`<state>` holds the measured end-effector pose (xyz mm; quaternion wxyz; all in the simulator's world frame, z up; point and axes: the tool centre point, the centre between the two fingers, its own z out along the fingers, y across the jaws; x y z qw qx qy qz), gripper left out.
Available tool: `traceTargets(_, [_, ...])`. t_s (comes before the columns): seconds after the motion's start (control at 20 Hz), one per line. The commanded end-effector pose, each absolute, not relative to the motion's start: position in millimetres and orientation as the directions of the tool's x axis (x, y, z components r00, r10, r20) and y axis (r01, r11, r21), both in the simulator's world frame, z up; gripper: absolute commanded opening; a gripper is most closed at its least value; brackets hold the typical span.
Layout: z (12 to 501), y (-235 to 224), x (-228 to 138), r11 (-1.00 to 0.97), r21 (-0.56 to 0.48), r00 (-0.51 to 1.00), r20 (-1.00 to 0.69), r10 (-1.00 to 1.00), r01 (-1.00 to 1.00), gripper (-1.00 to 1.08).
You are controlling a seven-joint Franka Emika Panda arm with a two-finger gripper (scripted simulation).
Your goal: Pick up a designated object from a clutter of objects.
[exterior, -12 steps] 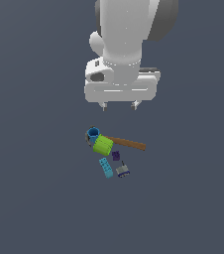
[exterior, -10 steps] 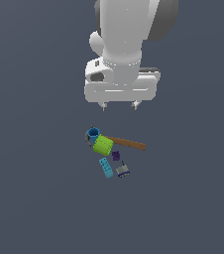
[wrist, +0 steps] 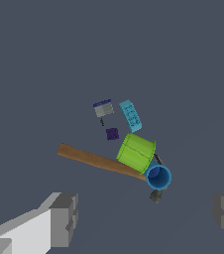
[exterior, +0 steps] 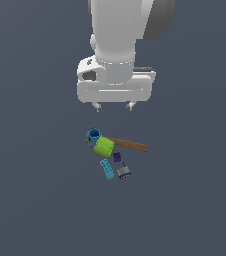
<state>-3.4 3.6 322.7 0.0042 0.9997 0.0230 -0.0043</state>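
Note:
The small blue cup (exterior: pixel 94 135) (wrist: pixel 158 177) stands mouth up at the end of the pile, touching the lime-green cup (exterior: pixel 104 146) (wrist: pixel 136 152) that lies on its side. A wooden-handled hammer (exterior: pixel 129 145) (wrist: pixel 96 160) runs under both cups. A teal studded brick (exterior: pixel 106 169) (wrist: pixel 130 115), a tiny purple block (exterior: pixel 116 157) (wrist: pixel 112 133) and a small grey piece (exterior: pixel 123 173) (wrist: pixel 103 107) lie just beyond. My gripper (exterior: pixel 114 106) (wrist: pixel 146 216) hangs open well above the pile, nothing between its fingers (wrist: pixel 64 219).
The pile rests on a plain dark grey floor (exterior: pixel 35 200). The arm's white wrist body (exterior: pixel 116 85) fills the upper middle of the exterior view.

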Motion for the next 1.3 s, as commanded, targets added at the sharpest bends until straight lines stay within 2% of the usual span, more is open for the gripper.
traceTargets(0.0, [322.7, 3.4, -3.3, -0.999, 0.009, 0.999, -0.008, 0.047, 0.047, 1.00])
traceTargets(0.55, [283.1, -14.0, -6.2, -0.998, 0.002, 0.998, -0.007, 0.063, 0.063, 1.00])
traceTargets(1.25, [168.5, -67.8, -42.2, -0.994, -0.005, 0.994, -0.001, 0.107, 0.107, 1.00])
